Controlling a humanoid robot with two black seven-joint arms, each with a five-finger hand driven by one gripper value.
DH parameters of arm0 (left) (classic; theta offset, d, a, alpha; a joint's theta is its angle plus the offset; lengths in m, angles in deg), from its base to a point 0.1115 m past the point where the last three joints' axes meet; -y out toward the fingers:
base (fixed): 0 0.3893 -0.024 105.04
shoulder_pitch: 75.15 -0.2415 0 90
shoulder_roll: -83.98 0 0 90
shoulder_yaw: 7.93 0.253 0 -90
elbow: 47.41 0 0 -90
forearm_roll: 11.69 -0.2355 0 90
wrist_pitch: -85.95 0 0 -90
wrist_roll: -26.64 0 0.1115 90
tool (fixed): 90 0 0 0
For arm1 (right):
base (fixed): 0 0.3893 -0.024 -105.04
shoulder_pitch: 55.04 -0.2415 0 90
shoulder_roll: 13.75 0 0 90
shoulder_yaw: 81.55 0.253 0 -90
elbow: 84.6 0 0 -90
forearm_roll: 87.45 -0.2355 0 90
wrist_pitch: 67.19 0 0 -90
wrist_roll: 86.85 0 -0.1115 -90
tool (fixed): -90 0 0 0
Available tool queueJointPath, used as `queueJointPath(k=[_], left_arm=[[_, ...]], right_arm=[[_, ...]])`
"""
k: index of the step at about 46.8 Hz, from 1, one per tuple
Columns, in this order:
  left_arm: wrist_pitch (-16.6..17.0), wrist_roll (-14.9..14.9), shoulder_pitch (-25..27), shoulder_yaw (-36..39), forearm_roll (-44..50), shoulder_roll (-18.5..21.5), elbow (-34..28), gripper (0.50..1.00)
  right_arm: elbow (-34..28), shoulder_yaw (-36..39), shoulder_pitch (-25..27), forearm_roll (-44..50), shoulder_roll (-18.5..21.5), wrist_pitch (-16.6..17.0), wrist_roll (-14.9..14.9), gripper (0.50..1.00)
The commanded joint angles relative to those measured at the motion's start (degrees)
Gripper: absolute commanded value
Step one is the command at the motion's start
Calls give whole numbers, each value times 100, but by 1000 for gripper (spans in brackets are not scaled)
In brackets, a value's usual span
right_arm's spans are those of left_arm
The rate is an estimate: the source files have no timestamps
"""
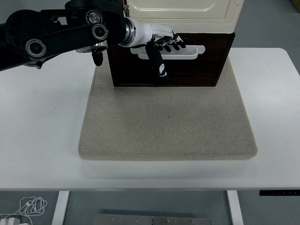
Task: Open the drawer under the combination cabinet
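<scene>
resting on white table (37,140): beige mat (166,122).

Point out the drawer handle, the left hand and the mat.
handle (191,52), head view, on its white right end.
left hand (158,41), head view, on the knuckles at the handle.
mat (168,126), head view, on its bare grey middle.

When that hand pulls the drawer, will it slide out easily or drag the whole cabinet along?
The drawer looks like rigid wood, so probably slides straight. The cabinet sits on a mat, which likely resists slipping. The left hand hooks the handle.
</scene>
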Motion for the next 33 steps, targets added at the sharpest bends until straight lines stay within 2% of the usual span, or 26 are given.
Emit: queueJointPath(k=[1,33], left_arm=[[-1,0,-1,0,1,-15,4,1000],[-1,0,-1,61,-17,-24,12,1000]], right_arm=[[0,0,0,0,0,0,0,926],[9,0,0,0,0,0,0,926]])
